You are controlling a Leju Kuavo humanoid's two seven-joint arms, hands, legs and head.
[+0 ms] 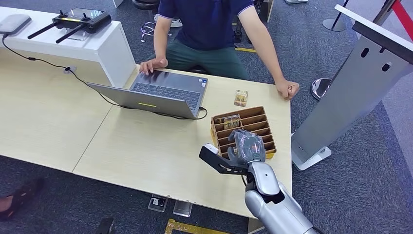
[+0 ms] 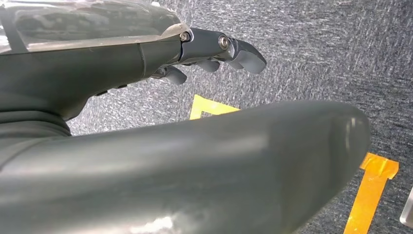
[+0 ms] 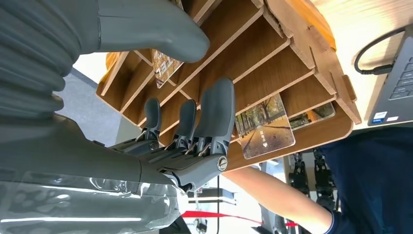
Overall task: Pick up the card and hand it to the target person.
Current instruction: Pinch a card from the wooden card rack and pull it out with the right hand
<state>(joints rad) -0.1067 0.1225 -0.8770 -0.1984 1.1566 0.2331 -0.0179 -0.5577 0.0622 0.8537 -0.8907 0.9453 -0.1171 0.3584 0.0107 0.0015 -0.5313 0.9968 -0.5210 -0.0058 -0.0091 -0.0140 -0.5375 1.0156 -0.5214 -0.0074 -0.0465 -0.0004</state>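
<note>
right hand (image 1: 247,146) hovers open over the wooden rack (image 1: 267,138) at lower centre of the head view, a card (image 1: 231,121) standing in its far slot, another card (image 1: 240,98) on the table (image 1: 146,151) near the person (image 1: 209,29), left hand (image 2: 214,48) open over the floor.

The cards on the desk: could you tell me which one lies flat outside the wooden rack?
The lone card lying flat on the table between the rack and the person's fist; the other cards stand in the rack's slots.
</note>
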